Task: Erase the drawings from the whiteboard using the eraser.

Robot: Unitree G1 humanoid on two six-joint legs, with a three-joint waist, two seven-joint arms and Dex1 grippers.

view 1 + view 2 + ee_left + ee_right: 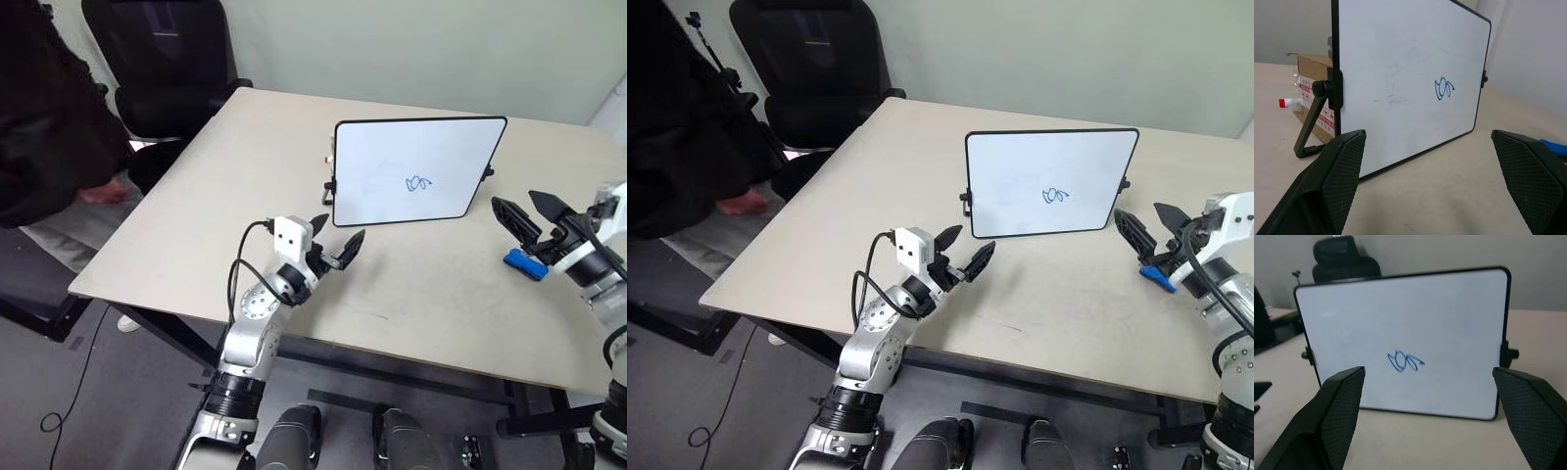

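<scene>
The whiteboard [416, 171] stands upright on the beige table [225, 186], its black frame propped on small side stands. A small blue scribble, the drawings [418, 183], sits right of the board's middle; it also appears as the drawings [1403, 361] in the right wrist view. The blue eraser [525, 263] lies flat on the table to the right of the board, just under my right gripper [525, 215], which is open and holds nothing. My left gripper [336, 240] hovers open in front of the board's left lower corner, empty.
A black office chair [162, 64] stands behind the table's far left corner. A person in dark clothes [44, 127] is at the left edge, a hand near the table side. Behind the board lie a cardboard box [1310, 73] and a red-capped marker [1289, 103].
</scene>
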